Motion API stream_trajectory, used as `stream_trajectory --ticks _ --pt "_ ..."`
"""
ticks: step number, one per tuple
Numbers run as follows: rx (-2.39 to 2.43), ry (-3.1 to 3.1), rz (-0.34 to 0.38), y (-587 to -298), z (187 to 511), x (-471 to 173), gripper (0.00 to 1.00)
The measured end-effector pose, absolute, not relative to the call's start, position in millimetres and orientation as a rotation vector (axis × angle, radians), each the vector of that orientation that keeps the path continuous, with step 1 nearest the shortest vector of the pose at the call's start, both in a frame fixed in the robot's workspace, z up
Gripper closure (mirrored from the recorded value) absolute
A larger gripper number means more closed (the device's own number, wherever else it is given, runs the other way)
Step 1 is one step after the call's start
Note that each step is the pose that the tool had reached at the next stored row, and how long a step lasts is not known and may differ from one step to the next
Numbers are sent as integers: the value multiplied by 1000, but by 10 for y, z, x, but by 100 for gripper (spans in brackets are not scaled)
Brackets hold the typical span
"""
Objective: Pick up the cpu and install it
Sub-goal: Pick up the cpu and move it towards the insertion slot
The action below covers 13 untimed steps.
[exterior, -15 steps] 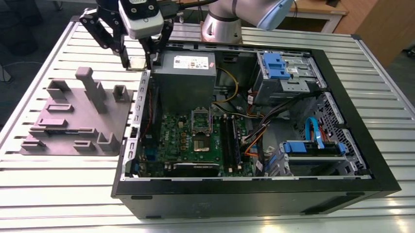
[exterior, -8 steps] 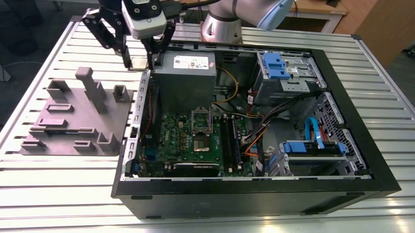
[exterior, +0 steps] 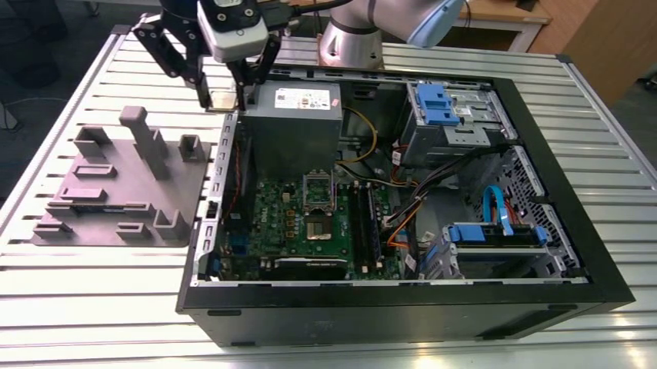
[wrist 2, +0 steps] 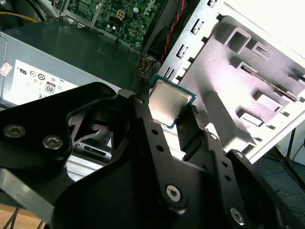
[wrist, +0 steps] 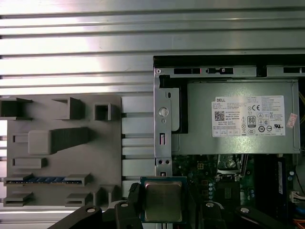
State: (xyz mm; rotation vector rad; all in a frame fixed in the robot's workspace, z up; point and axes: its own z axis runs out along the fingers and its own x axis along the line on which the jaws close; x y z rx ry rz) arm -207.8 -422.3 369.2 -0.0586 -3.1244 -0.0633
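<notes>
In the exterior view, the claw (exterior: 220, 91) hangs over the side wall of the open computer case (exterior: 411, 311), closed narrowly on the cpu (exterior: 218, 100) and holding it in the air. The grey plastic plate (exterior: 113, 192) lies below on the claw's outer side. The power supply (exterior: 298, 115) sits just beside the claw inside the case, and the motherboard socket (exterior: 318, 206) lies well apart, beyond the power supply.

In the second wrist view, black fingers (wrist 2: 143, 114) pinch the cpu (wrist 2: 169, 102) at opposite edges. The case's slotted wall (wrist 2: 190, 43) runs underneath, between the plate (wrist 2: 257, 71) and the power supply (wrist 2: 57, 52).

In the first wrist view, the cpu (wrist: 163, 200) is gripped over the wall's metal bracket (wrist: 162, 129), with the plate (wrist: 62, 148) and power supply (wrist: 233, 124) flanking the claw.
</notes>
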Motion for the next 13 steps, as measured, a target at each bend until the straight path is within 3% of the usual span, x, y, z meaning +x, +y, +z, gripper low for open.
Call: stream_trajectory --ticks 13 --pt "-59 -3124 -63 -4223 3692 -2041 53"
